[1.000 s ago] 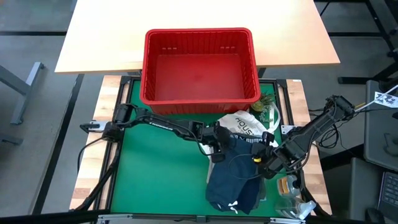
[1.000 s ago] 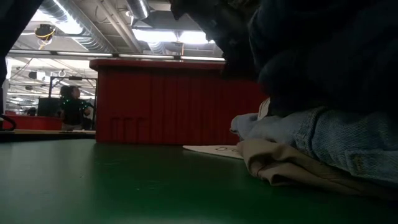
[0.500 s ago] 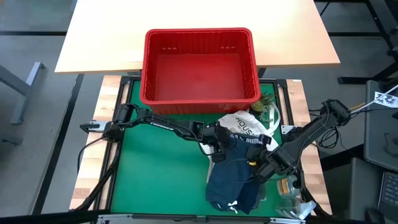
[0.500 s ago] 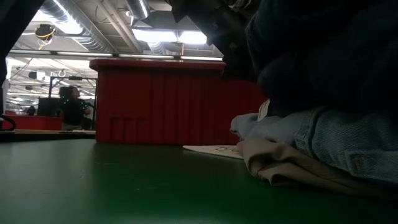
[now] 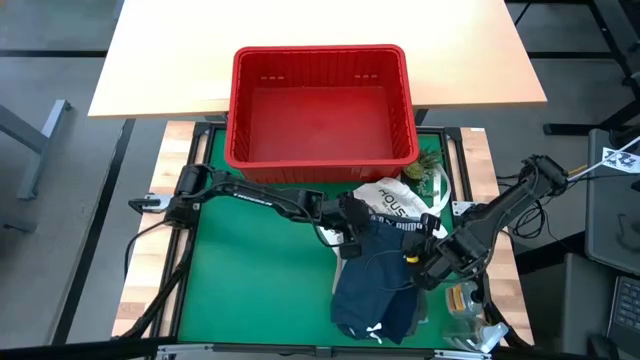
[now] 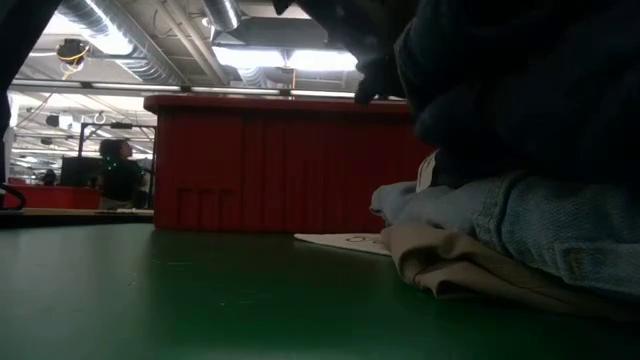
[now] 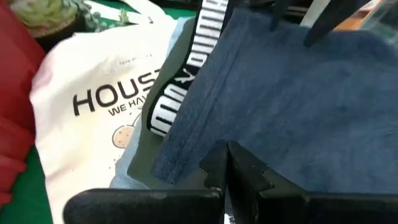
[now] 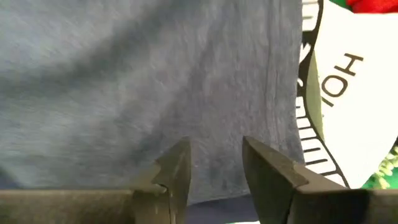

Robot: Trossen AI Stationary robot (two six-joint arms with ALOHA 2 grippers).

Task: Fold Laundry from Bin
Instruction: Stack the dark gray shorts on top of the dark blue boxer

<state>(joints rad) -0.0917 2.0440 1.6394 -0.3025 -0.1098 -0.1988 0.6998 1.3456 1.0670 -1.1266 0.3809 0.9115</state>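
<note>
Green matting covers the table, with the red bin at its far edge. Navy shorts lie near-right; the left gripper is shut above their waistband edge, while the right gripper, fingers parted, hovers just over the cloth.

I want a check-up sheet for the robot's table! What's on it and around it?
Surface: green mat, mostly bare at left.
Job's things: red bin empty; navy shorts on a garment pile, denim and beige beneath.
Clutter: white tote bag; small plant.
Grippers: left gripper shut above the shorts' waistband; right gripper open over the shorts.
Cables: one by the left arm's base.
Surroundings: person far behind.
</note>
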